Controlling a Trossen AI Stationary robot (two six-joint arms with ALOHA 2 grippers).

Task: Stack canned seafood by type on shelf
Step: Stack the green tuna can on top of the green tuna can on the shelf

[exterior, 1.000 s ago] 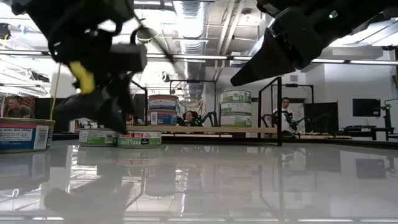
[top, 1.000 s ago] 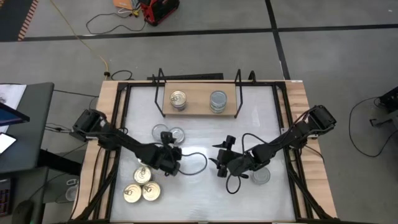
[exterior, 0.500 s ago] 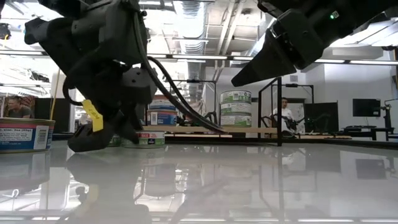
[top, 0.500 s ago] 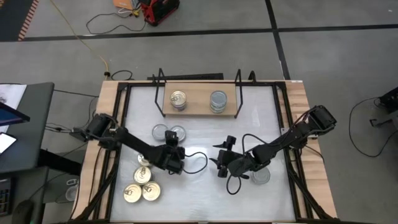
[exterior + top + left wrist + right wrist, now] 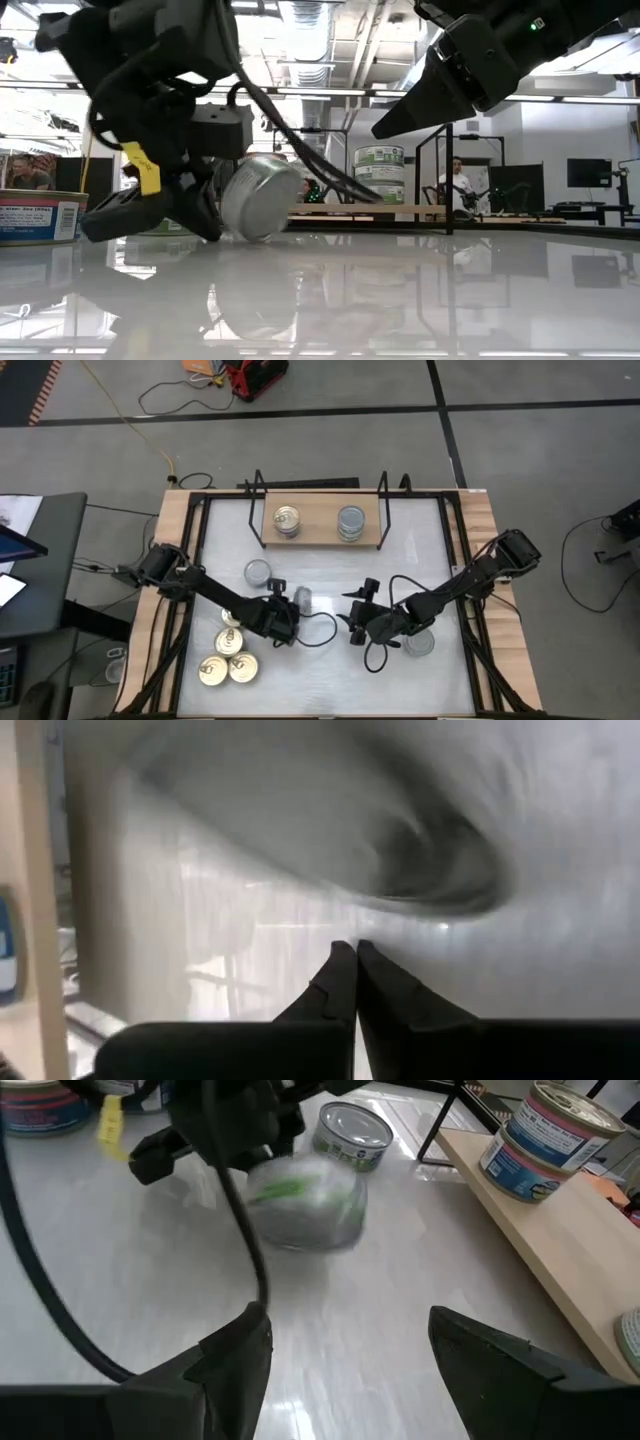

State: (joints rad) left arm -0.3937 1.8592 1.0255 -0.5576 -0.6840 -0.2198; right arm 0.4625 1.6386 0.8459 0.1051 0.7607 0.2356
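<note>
A silver-lidded tin [image 5: 302,597] is tipped up on its edge mid-table, blurred, one round face toward the low view [image 5: 262,195]. My left gripper [image 5: 284,598] is shut right beside it, with nothing between its fingertips [image 5: 350,955]. A second silver tin [image 5: 257,572] stands flat behind it. The shelf [image 5: 318,532] at the far side bears a gold-lidded stack [image 5: 287,520] and a silver-lidded stack [image 5: 351,522]. Several gold-lidded tins [image 5: 229,656] sit near left. My right gripper [image 5: 353,614] hovers open right of centre, empty [image 5: 350,1340]. My left gripper's shut fingers stand against the near-left side of the tipped tin [image 5: 305,1205], low over the table and slanting down. Whether they touch it I cannot tell, as the tin is blurred and the fingertips are closed on nothing.
One more silver tin [image 5: 420,643] lies under my right arm near the right edge. The shelf's black wire ends [image 5: 383,495] stand upright. Bare white tabletop [image 5: 330,670] stretches along the near middle.
My left gripper has sunk toward the right-hand silver tin and shut. The tin has come out from between the fingers: it has tipped onto its edge and shifted toward the table's near right, away from its neighbour, which has stayed put.
</note>
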